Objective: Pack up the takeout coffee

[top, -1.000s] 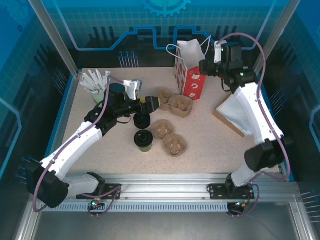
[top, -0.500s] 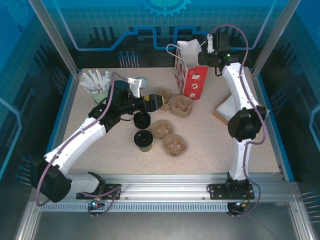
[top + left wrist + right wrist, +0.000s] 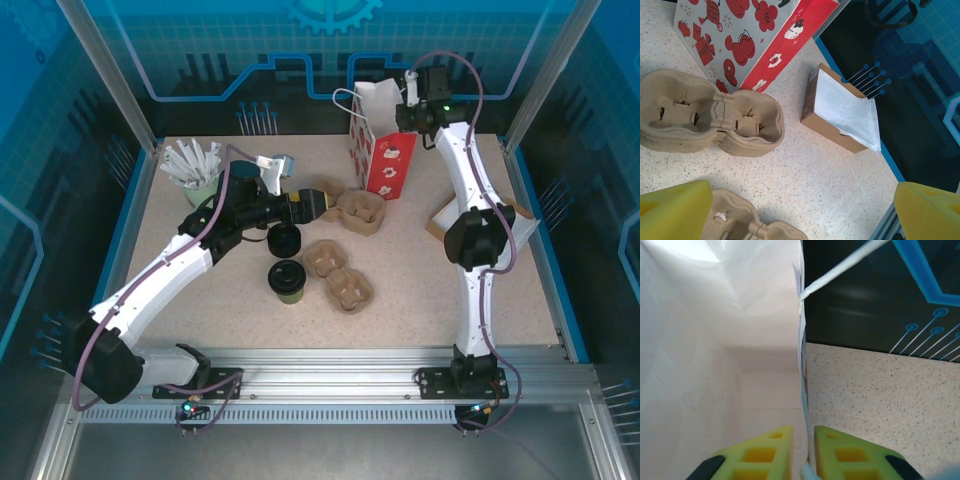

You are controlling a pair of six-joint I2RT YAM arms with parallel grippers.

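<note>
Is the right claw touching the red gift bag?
Cannot tell. In the right wrist view the right claw straddles the gift bag at its wall edge, fingers close on either side, but contact isn't plain.

Place: robot lab test cell
Enclosure: aluminium frame posts (image 3: 105, 75), blue circuit-print panels (image 3: 200, 40)
Work surface: speckled table (image 3: 420, 290)
Rig: robot arms (image 3: 160, 280) bolted to slotted rail (image 3: 340, 375)
</note>
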